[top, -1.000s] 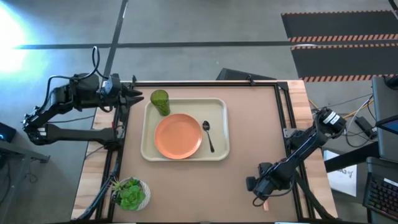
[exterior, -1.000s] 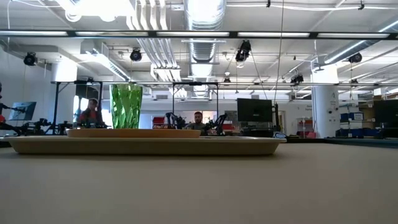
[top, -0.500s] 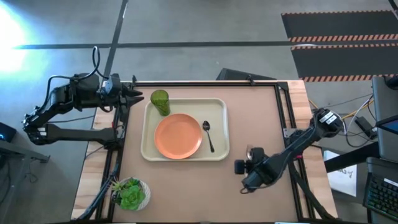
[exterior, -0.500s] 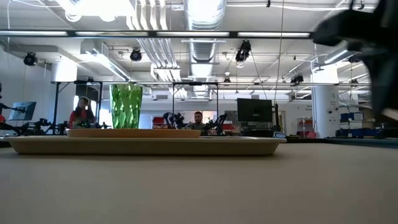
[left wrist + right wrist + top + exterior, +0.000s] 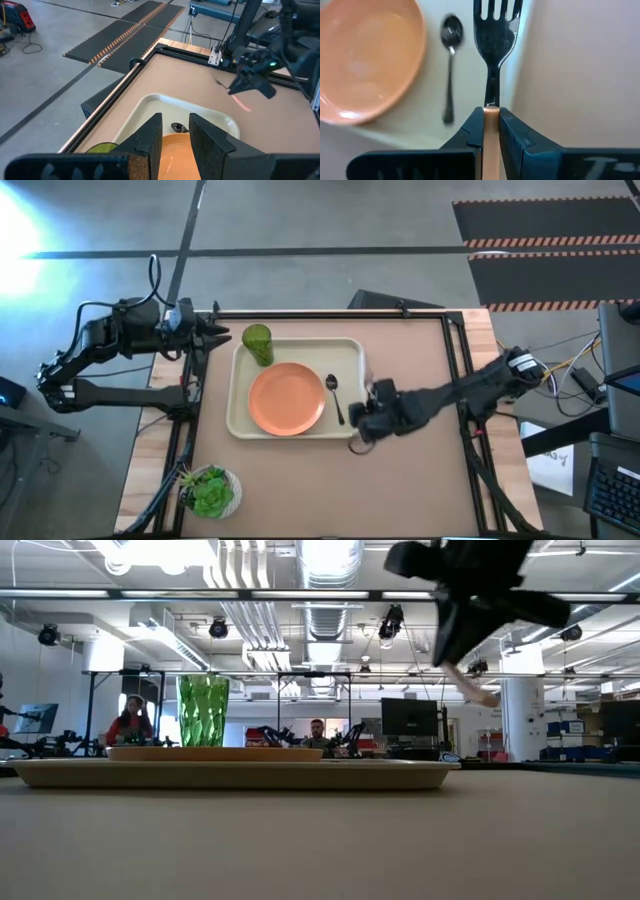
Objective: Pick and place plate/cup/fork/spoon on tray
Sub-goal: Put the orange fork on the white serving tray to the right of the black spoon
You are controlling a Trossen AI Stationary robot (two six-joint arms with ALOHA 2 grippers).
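The cream tray [image 5: 240, 425] lies on the table's left half. It bears the orange plate [image 5: 287, 399], the green cup [image 5: 257, 343] at its far left corner and the dark spoon [image 5: 334, 397] right of the plate. My right gripper [image 5: 366, 420] hangs just off the tray's right rim, shut on the pink-handled fork [image 5: 496, 30]. The spoon [image 5: 449, 65] and plate [image 5: 365, 60] show beneath it in the right wrist view. My left gripper [image 5: 174, 134] waits open beyond the tray's far left corner, nothing between its fingers. My right gripper pinches the fork's pink handle [image 5: 491, 114] between its two fingers, close to where the metal neck begins. The fingers slant down from the table's right side, toward the tray. The tines [image 5: 497, 10] stick out ahead of the fingertips and the handle's free end [image 5: 481, 693] trails behind; the fork is lifted clear.
A white bowl of green leaves [image 5: 209, 492] stands at the table's near left corner. Bare brown tabletop [image 5: 420, 360] stretches right of the tray. People and workbenches show in the room beyond the table in the low view.
My right gripper has swung from the table's near right corner toward the tray, rising and turning as it went, with the fork carried along clear of the table. It now hangs by the tray's right rim.
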